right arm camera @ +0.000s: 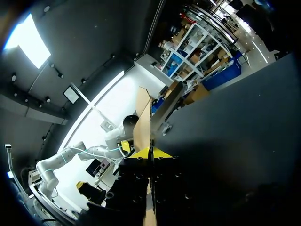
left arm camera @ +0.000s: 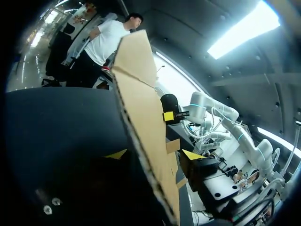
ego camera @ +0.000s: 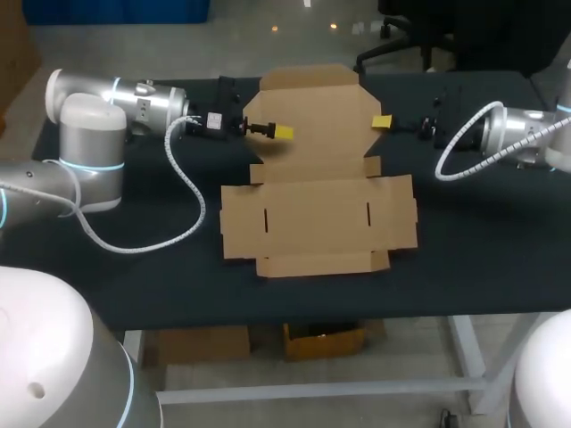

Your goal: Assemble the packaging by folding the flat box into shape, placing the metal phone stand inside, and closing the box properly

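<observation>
The box is laid mostly flat on the table. Its left edge is straddled by the open left gripper; its right edge is pinched by the right gripper. Folding is judged barely begun; no stand is seen.

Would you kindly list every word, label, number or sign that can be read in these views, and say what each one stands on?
No text can be read in any view.
On the flat box: none, plain brown cardboard.
On the left gripper and the right gripper: none that can be made out.
On the table: none, plain dark top.
</observation>
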Controlling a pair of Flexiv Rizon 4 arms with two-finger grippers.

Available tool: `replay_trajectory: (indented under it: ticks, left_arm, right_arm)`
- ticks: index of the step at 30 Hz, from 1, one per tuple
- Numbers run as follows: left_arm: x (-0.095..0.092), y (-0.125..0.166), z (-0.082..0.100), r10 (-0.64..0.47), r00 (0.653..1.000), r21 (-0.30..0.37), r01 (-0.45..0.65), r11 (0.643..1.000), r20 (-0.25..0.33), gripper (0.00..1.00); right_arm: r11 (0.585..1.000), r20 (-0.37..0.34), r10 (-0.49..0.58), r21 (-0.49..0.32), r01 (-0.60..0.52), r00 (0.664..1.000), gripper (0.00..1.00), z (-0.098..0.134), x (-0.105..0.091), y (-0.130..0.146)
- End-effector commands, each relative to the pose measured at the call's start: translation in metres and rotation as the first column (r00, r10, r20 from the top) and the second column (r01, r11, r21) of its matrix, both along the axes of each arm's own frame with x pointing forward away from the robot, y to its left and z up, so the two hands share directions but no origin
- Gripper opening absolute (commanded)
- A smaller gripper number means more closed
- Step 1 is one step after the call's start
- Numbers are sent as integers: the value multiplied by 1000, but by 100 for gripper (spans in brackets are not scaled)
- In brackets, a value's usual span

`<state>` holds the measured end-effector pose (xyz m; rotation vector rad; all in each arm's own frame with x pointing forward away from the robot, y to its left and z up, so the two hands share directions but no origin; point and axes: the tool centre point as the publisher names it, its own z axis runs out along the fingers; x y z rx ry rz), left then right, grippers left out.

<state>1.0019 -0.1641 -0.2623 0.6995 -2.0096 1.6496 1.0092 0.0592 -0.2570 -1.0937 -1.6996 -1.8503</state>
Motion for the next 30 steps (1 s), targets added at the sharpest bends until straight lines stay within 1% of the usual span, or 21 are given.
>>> replay_trajectory:
  ticks: [1, 2, 6, 11, 13, 14, 17, 30]
  left_arm:
    - [3, -2, -2, -10, 1000, -6, 10, 1000, 0, 63]
    - [3, -2, -2, -11, 1000, -7, 11, 1000, 1, 61]
    - [2, -2, -1, -12, 1000, -11, 12, 1000, 4, 59]
    - [1, -2, -1, -14, 1000, -19, 15, 1000, 6, 60]
    - [1, -1, -1, -14, 1000, -23, 14, 1000, 5, 59]
    - [1, -1, 0, -14, 1000, -24, 14, 1000, 5, 58]
    - [0, -1, 0, -14, 1000, -29, 14, 999, 6, 50]
    - [-1, -1, 3, -14, 1000, -45, 14, 999, 11, 47]
  right_arm:
    - [1000, 2, 2, 6, -2, 1000, 0, 0, 0, -1]
    - [1000, 2, 0, 7, 0, 1000, 0, -1, -1, -2]
    - [1000, 4, -4, 11, 4, 1000, 0, -1, -2, -3]
    - [1000, 7, -7, 15, 7, 1000, 0, 0, -3, -4]
    - [1000, 10, -8, 17, 8, 1000, 0, 1, -3, -4]
    - [1000, 11, -8, 17, 8, 1000, 0, 1, -3, -4]
    - [1000, 15, -10, 18, 10, 1000, 0, 2, -3, -4]
    - [1000, 24, -18, 24, 18, 1000, 0, 3, -4, -6]
